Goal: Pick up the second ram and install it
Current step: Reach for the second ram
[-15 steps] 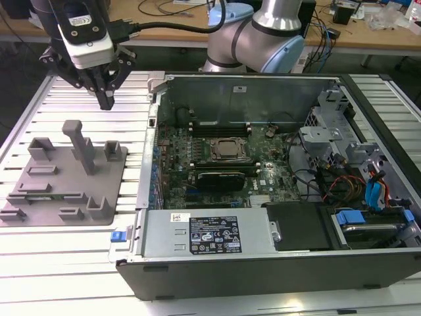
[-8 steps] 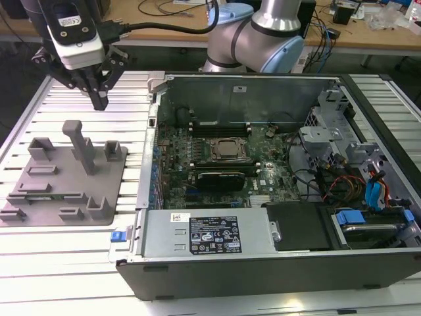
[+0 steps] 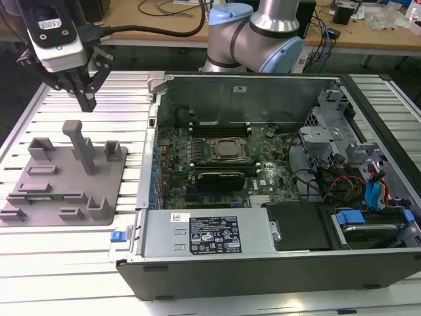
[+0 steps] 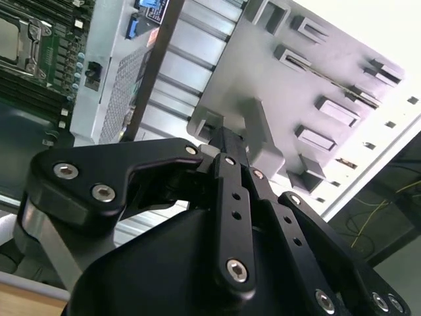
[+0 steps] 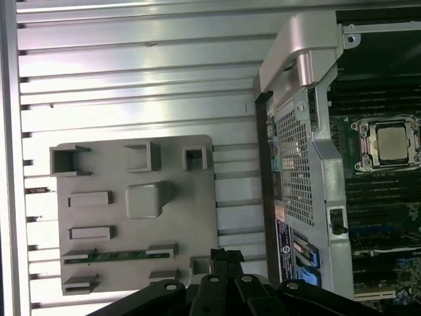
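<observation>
End effector (image 3: pixel 87 103) closed, pointing down, near grey fixture (image 3: pixel 66 179)

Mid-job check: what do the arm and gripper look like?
Silver-grey tubular arm with pale blue joint caps. Black gripper of bolted linkage bars tapering to slim fingers, beneath a white-and-black box. A thick black cable trails from it.

The gripper (image 4: pixel 222 137) is hovering near the grey fixture plate (image 4: pixel 263 79), its jaws closed together and holding nothing. The second ram (image 4: pixel 337 79) is lying in the plate's slots.
</observation>
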Available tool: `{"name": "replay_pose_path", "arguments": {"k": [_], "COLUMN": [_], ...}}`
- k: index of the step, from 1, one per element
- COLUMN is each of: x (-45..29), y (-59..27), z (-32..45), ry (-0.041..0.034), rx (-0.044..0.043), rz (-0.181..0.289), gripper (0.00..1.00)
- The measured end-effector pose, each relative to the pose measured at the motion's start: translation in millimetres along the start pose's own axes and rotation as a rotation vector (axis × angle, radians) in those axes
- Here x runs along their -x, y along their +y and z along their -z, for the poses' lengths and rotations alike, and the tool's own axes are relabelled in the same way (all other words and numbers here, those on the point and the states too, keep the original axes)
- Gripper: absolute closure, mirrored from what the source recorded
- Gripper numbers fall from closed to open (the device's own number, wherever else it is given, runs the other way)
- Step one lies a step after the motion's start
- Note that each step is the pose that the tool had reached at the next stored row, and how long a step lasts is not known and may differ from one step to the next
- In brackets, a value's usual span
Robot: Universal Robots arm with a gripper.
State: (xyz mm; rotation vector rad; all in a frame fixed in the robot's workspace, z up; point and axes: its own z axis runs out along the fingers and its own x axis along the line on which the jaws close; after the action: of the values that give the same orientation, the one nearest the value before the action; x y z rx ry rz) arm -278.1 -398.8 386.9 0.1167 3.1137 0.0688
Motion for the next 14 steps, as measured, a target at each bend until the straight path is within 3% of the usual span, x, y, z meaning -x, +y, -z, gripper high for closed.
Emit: {"name": "replay_pose_path", "arguments": {"k": [14], "x": [-40.6], "y": [-3.6], "z": [-10.5], "ry": [0.0], "rx": [0.0], "rz": [0.0], "gripper": [0.92]}}
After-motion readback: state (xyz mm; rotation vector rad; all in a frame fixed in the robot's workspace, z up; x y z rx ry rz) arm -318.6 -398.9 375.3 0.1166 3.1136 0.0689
